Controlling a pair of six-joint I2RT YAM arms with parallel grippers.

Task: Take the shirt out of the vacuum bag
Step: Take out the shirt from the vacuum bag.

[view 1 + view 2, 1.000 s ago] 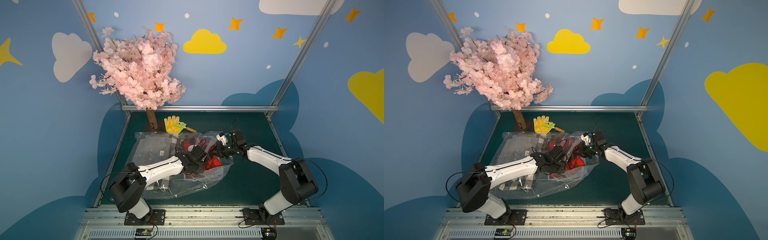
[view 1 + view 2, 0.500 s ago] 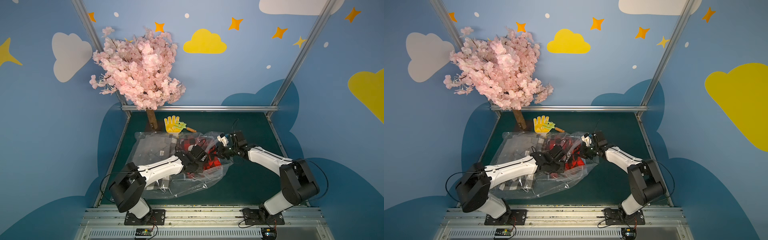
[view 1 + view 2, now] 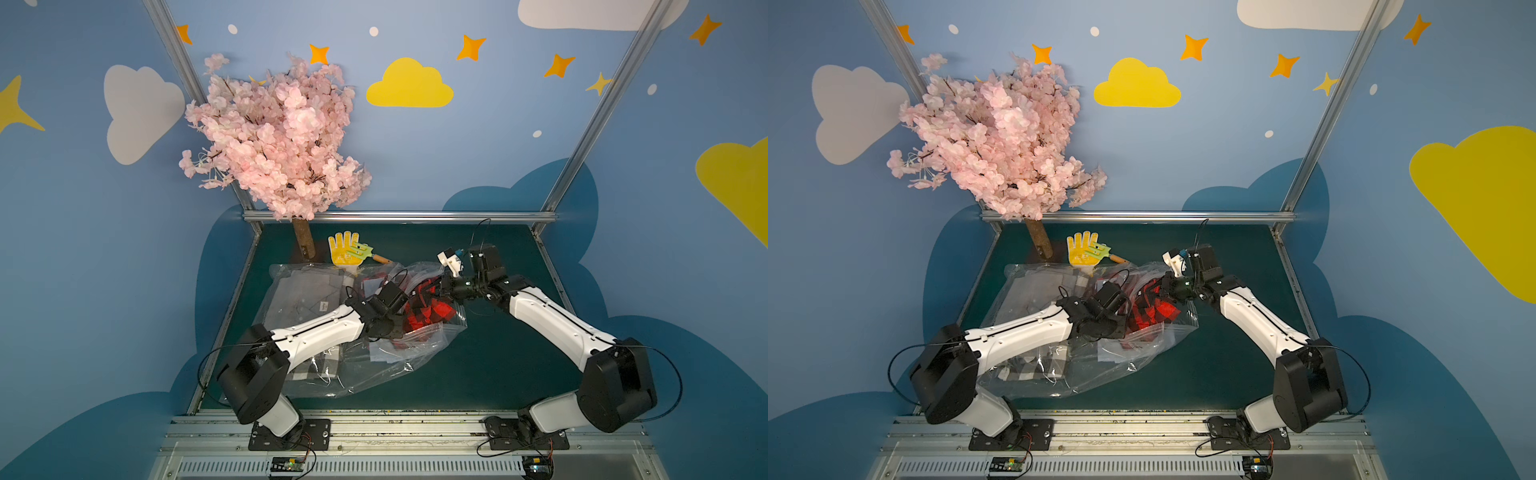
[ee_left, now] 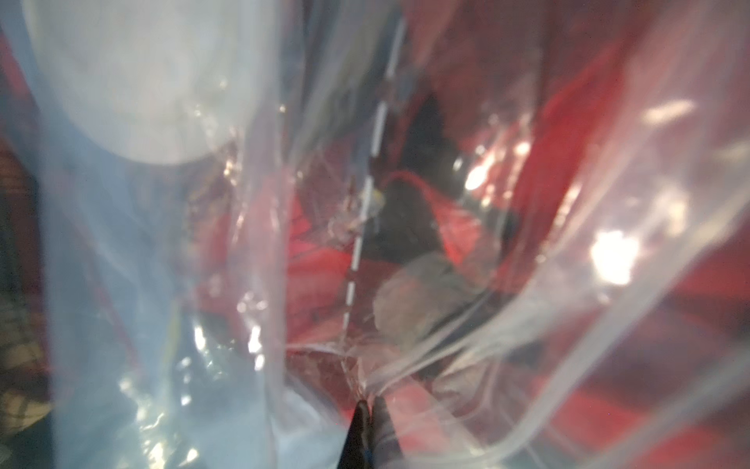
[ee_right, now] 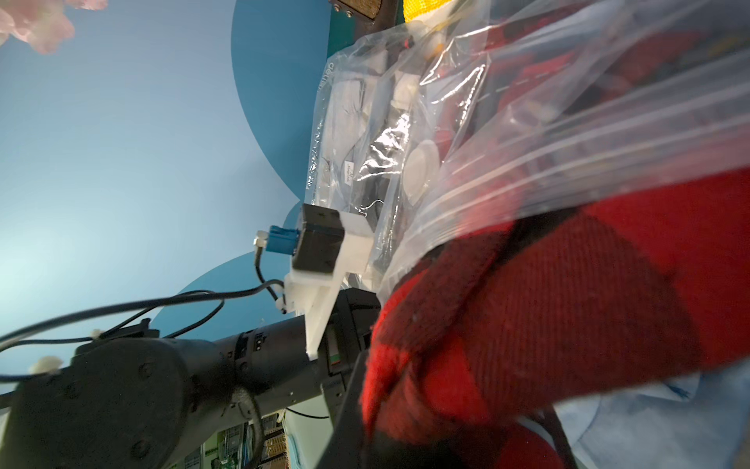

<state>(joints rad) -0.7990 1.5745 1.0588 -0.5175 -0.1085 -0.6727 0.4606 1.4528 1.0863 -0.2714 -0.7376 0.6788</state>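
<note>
- While the matte dark-green table (image 3: 498,365) lies flat under everything, its bare surface shows mostly from 3 to 6 o'clock.
- At the 11 o'clock corner stands a blossom tree (image 3: 274,145), a puffy mass of pale pink petals on a rough brown trunk.
- Crinkled and glossy, the clear vacuum bag (image 3: 399,361) lies heaped from the table's centre toward 7 o'clock, with ribbed zip strips along its edge.
- Toward 9 o'clock lies the bag's flatter part with a grey folded garment inside.
- The shirt (image 3: 428,311), a thick red-and-black check with a coarse woven nap, is bunched at the centre, partly inside the vacuum bag and partly out at its 3 o'clock mouth.
- Reaching in from 3 o'clock, the right gripper (image 3: 444,289) is closed on the shirt's bunched cloth.
- Coming from 7 o'clock, the left gripper (image 4: 367,408) has its thin dark tips pinched together on a gathered fold of the bag's film.
- At 12 o'clock lies a yellow knit glove (image 3: 343,251), fingers spread.
- In the right wrist view a smooth round white valve (image 5: 422,170) sits on the film.
</note>
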